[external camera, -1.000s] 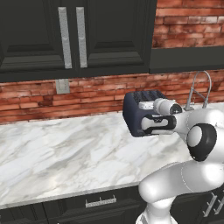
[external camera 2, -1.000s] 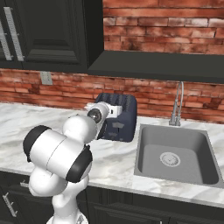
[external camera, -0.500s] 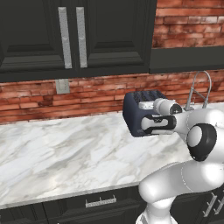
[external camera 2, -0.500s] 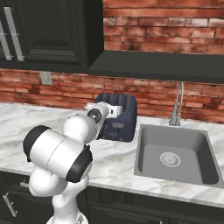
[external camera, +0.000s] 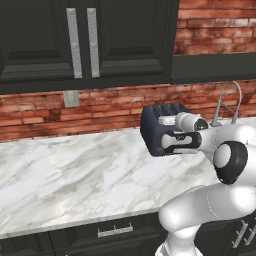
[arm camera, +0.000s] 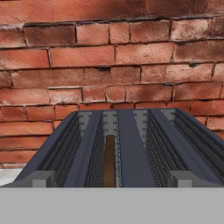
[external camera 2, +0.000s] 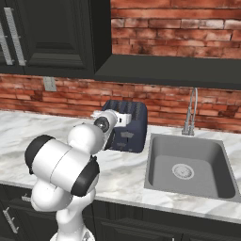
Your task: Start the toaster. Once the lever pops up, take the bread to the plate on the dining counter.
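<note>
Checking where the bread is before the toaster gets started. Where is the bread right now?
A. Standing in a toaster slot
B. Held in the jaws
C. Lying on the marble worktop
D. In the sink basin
A: in the hand view the brown bread stands on edge inside the toaster's left slot.

I can read no text anywhere; the small pale marks on the front face of the boxy dark navy toaster (external camera 2: 126,134) before me are too blurred to make out.

The white arm bends forward at the elbow, its gripper (external camera: 167,121) held level (finger spacing unclear).
</note>
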Controlling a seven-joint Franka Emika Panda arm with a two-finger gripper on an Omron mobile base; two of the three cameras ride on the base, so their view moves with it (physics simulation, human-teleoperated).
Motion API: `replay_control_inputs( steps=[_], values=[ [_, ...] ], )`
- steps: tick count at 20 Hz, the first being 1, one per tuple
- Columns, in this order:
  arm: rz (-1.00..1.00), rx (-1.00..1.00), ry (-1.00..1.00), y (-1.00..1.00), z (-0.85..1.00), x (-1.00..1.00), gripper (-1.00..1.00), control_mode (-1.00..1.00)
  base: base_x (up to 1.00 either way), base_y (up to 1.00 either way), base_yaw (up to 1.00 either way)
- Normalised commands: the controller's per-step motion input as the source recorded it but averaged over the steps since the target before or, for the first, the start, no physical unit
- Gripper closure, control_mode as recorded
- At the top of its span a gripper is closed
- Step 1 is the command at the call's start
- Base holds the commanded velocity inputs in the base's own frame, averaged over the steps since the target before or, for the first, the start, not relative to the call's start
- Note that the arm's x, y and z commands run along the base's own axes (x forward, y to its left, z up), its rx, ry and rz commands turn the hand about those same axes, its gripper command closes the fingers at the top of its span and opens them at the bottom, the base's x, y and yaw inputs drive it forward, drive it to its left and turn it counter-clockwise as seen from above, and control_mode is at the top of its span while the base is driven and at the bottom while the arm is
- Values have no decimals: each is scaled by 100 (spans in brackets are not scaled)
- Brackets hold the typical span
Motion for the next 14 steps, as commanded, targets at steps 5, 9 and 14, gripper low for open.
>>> replay_control_inputs(
  steps=[5,9,14],
  values=[
    [0,0,0,0,0,0,-100,-100,0,0,0],
    [0,0,0,0,0,0,-100,-100,0,0,0],
    [0,0,0,0,0,0,-100,-100,0,0,0]
  ],
)
